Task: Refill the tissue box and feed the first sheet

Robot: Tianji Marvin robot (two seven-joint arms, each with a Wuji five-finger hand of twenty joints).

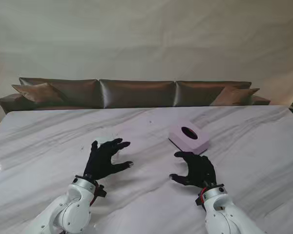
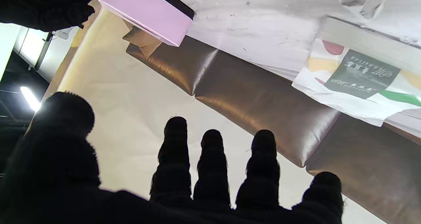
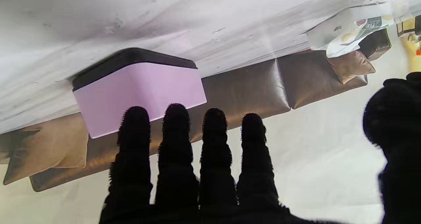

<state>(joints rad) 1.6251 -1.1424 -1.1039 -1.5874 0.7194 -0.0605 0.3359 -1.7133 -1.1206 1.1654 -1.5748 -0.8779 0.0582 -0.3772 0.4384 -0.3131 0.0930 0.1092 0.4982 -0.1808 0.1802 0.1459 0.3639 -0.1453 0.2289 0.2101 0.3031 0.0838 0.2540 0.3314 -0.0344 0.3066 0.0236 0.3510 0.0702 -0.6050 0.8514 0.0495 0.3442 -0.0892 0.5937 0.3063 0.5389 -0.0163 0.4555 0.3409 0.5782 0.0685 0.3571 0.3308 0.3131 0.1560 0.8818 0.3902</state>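
A pink tissue box (image 1: pixel 189 137) with a dark oval slot on top stands on the white marble table (image 1: pixel 244 161), right of centre. Its pink wall (image 3: pixel 138 92) and black base show close beyond my right hand's fingers (image 3: pixel 174 145). My right hand (image 1: pixel 196 169) hovers just nearer to me than the box, open and holding nothing. My left hand (image 1: pixel 105 159) is open too, fingers spread. A white tissue pack (image 2: pixel 361 79) with a dark green label lies on the table just beyond the left fingers; it is faint in the stand view (image 1: pixel 103 140).
A brown leather sofa (image 1: pixel 136 92) with cushions runs along the table's far edge. The tissue pack (image 3: pixel 348 33) also shows far off in the right wrist view. The pink box (image 2: pixel 148 13) and my right hand appear to one side in the left wrist view.
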